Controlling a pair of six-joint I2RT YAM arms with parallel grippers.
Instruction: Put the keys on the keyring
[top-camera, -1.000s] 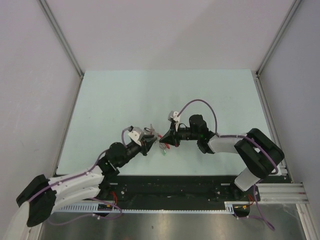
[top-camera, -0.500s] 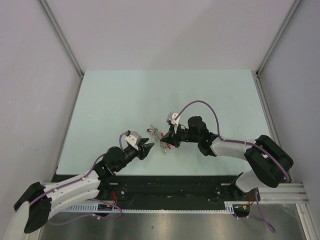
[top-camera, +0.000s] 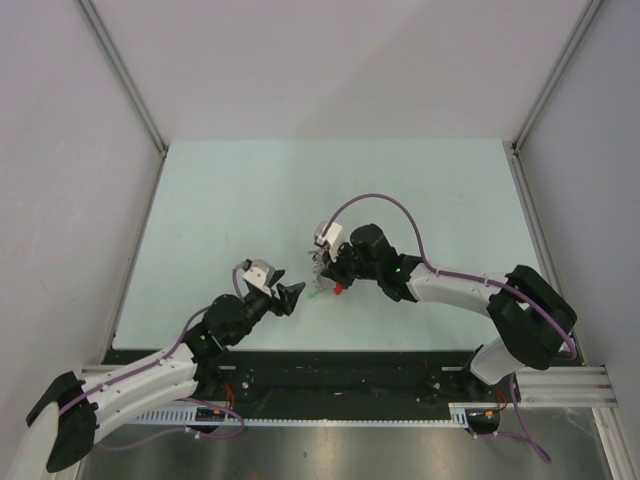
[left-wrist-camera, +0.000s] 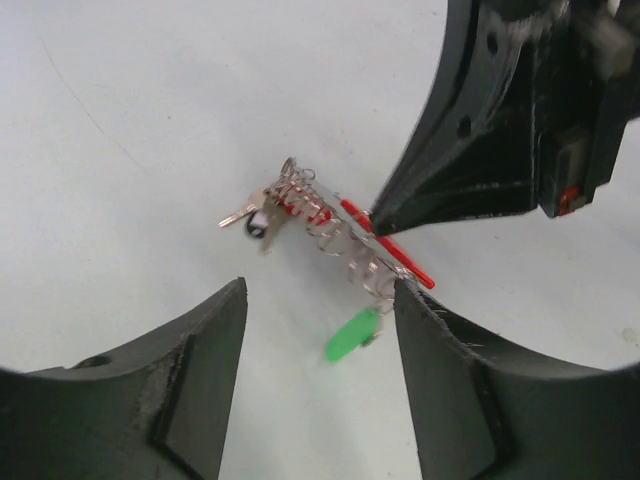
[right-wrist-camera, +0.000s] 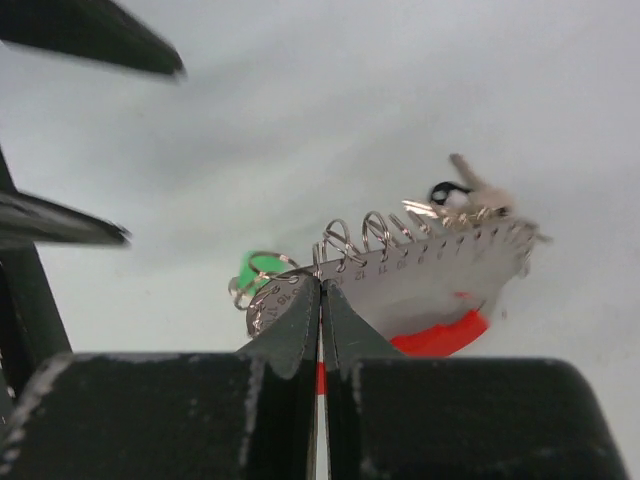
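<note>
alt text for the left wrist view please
The right gripper pinches the keyring, a silvery plate with wire loops, against the pale table. A green key hangs below it and a silvery key sticks out at its left end. The left gripper stands open in the foreground.

Top view overhead, looking down on the table, wrist views close (from opposite sides) on the keyring
</note>
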